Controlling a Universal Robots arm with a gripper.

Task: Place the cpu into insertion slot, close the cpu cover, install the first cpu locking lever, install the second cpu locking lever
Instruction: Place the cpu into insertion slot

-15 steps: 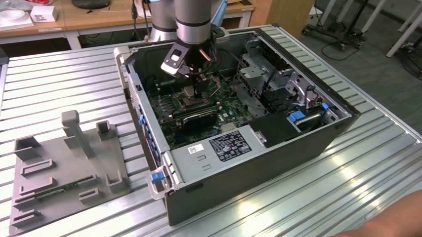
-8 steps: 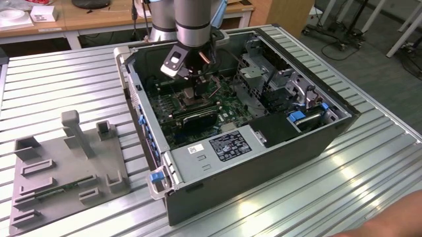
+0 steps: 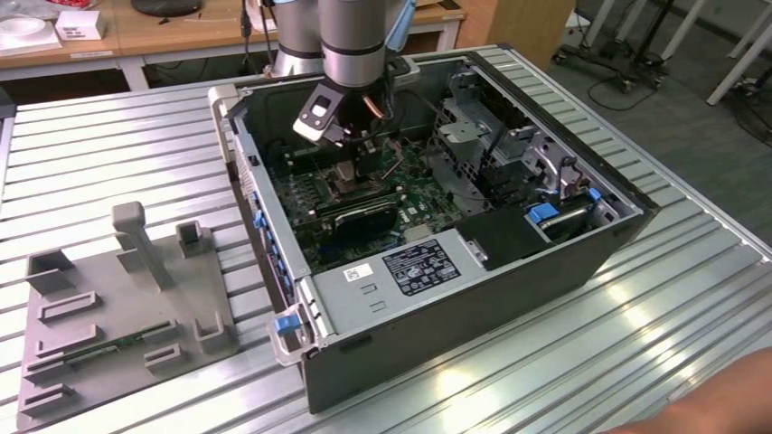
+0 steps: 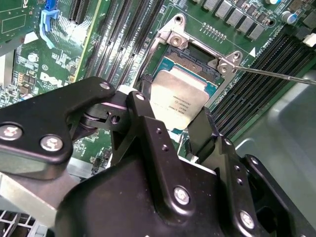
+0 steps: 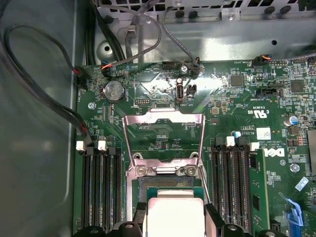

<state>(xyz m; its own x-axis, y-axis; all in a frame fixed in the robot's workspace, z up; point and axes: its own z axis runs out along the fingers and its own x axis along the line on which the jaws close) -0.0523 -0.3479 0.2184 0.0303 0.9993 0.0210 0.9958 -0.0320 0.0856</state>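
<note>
Overhead light streaks glare on the ribbed counter (image 3: 543, 371); the computer case (image 3: 483, 316) interior is dimmer, the cpu (image 4: 178, 98) palely reflective.

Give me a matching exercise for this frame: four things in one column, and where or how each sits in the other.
Things:
1. cpu
2. cpu cover
3. coin battery
4. grey fixture

Places or states:
A. swung open, off the socket
B. round and silvery, on the green board
C. at the insertion slot, right by the end effector
D. on the table outside the case, at the exterior view's left

Pairs: 1-C, 2-A, 3-B, 4-D
</note>
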